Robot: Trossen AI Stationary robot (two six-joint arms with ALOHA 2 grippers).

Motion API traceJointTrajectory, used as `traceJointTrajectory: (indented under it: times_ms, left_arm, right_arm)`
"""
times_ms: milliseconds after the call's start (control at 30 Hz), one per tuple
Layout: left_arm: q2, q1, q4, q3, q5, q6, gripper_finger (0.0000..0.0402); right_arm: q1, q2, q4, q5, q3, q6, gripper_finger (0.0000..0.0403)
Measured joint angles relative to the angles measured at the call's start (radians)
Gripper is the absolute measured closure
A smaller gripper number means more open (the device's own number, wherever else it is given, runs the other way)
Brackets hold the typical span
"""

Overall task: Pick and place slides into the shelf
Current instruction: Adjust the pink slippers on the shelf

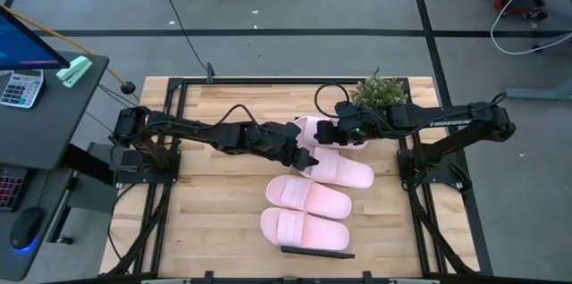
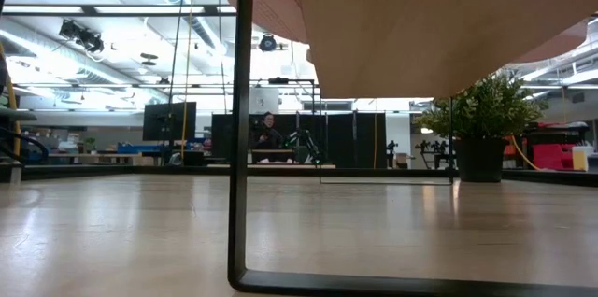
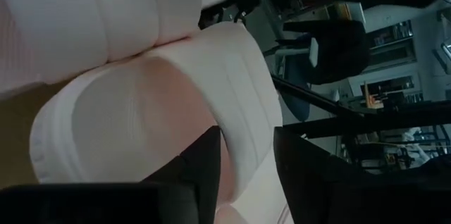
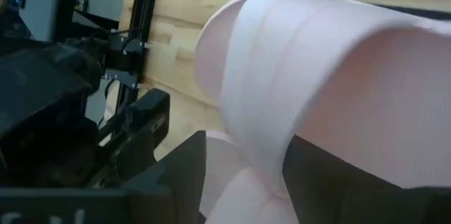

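Both arms meet at table centre, high view. Left gripper (image 1: 307,161) reaches in from 9 o'clock, right gripper (image 1: 338,132) from 3 o'clock, left at second slide from top, right at top slide (image 1: 315,129).

Left wrist view: strap edge of slide (image 3: 239,104) sits between fingers (image 3: 208,168), jaws partly apart; grip or just straddling, cannot tell.

Right wrist view: strap (image 4: 268,76) between fingers (image 4: 183,168), jaws wide; hold unclear.

Two more slides (image 1: 308,196) lie side by side toward 6 o'clock.

Shelf (image 1: 315,251) at 6 o'clock table edge, slides on it.

Potted plant (image 1: 380,92) at 1 o'clock.
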Motion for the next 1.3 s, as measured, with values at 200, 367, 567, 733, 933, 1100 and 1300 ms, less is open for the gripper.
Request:
traceJointTrajectory:
  times_ms: [200, 367, 567, 733, 933, 1100, 1300]
  left_arm:
    - [-0.017, 0.002, -0.002, 0.0, -0.002, -0.001, 0.0252]
    - [-0.039, 0.002, 0.001, 0.001, -0.025, 0.014, 0.0251]
    - [-0.058, 0.016, -0.002, 0.001, -0.031, 0.054, 0.0248]
    - [-0.065, 0.04, -0.003, 0.001, -0.035, 0.074, 0.0241]
    - [-0.069, 0.065, -0.004, 0.001, -0.068, 0.11, 0.0246]
    - [-0.072, 0.091, -0.006, 0.001, -0.078, 0.137, 0.025]
    - [-0.076, 0.118, -0.043, 0.001, -0.043, 0.147, 0.0243]
  right_arm:
    - [0.012, -0.005, -0.002, -0.027, 0.0, -0.001, 0.0212]
    - [0.023, -0.011, -0.02, -0.038, 0.0, -0.007, 0.0207]
    - [0.042, -0.011, -0.025, -0.045, 0.0, 0.0, 0.0201]
    - [0.046, -0.011, -0.027, -0.059, 0.002, 0.0, 0.0199]
    - [0.046, -0.011, -0.036, -0.059, 0.04, -0.038, 0.0199]
    - [0.046, -0.013, -0.099, -0.056, 0.079, -0.066, 0.0199]
    - [0.046, -0.019, -0.16, -0.071, 0.079, -0.069, 0.02]
